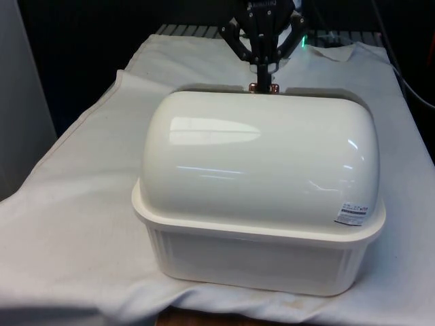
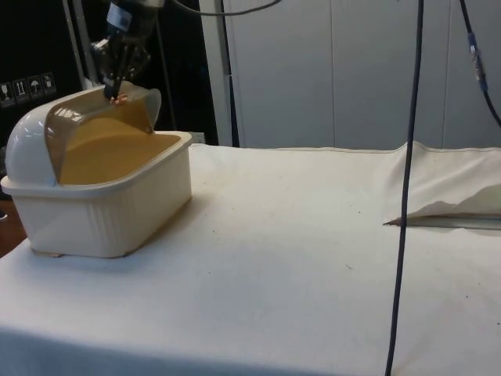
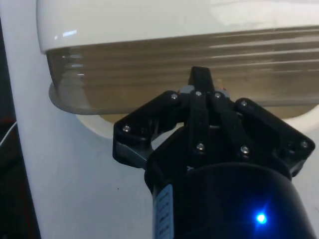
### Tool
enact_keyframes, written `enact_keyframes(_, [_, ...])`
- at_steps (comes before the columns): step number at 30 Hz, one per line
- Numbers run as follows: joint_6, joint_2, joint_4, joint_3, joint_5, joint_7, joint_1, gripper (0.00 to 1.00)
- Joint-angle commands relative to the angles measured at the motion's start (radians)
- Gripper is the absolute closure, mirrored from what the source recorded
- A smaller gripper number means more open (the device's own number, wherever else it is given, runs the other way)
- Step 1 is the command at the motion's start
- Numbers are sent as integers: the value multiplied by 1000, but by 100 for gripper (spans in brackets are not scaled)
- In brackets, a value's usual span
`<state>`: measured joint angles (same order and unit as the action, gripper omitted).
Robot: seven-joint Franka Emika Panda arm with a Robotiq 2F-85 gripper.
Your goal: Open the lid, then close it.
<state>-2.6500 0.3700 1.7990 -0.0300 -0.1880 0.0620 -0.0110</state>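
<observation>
Front view: the cream plastic bread box with a ribbed base (image 1: 258,261) sits mid-desk on the white cloth-covered desk (image 1: 75,224), its domed back turned to the camera. The black two-finger end effector (image 1: 264,83) comes down just behind the dome's top edge, pinched around a small copper-coloured knob (image 1: 262,87).

Side view: the translucent smoke-brown roll-top lid (image 2: 106,117) is raised most of the way, tucked partly under the white dome, with its free edge high and the box's interior exposed. The end effector (image 2: 116,92) meets the lid at that upper edge. I judge the opening half to be nearly finished. To do it well, the pull should follow the dome's curve rather than a straight line, so the lid slides in its track instead of binding or lifting the box.

Wrist view: the fingers (image 3: 199,99) are drawn close together, gripping the knob at the rim of the ribbed lid (image 3: 164,74), with almost no gap left. The hold looks narrow, so a slow arc with steady squeeze seems wise. A slip would probably let the lid roll back down. For closing, reverse the same arc.
</observation>
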Motion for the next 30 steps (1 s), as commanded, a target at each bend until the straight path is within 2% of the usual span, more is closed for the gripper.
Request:
enact_keyframes(1, [-10,-5,16,12,-21,-9,5,100])
enact_keyframes(2, [-10,-6,21,13,-24,-10,5,100])
enact_keyframes(3, [0,-5,13,1,-6,0,0,100])
enact_keyframes(4, [-12,-9,33,14,-29,-10,5,100])
enact_keyframes(10, [-10,-29,74,18,-45,-10,4,100])
enact_keyframes(11, [-1,-30,63,4,-23,0,0,100])
enact_keyframes(12, [-9,-34,82,18,-47,-9,4,100])
enact_keyframes(19, [-2,-70,149,24,-67,-9,4,100])
enact_keyframes(20, [1,-64,135,11,-44,0,0,100])
enact_keyframes(21, [-2,-70,149,24,-67,-9,4,100])
enact_keyframes(28, [9,-103,212,30,-92,-13,5,100])
enact_keyframes(29, [5,-93,202,21,-72,-2,0,100])
enact_keyframes(30, [11,-110,220,30,-93,-12,4,100])
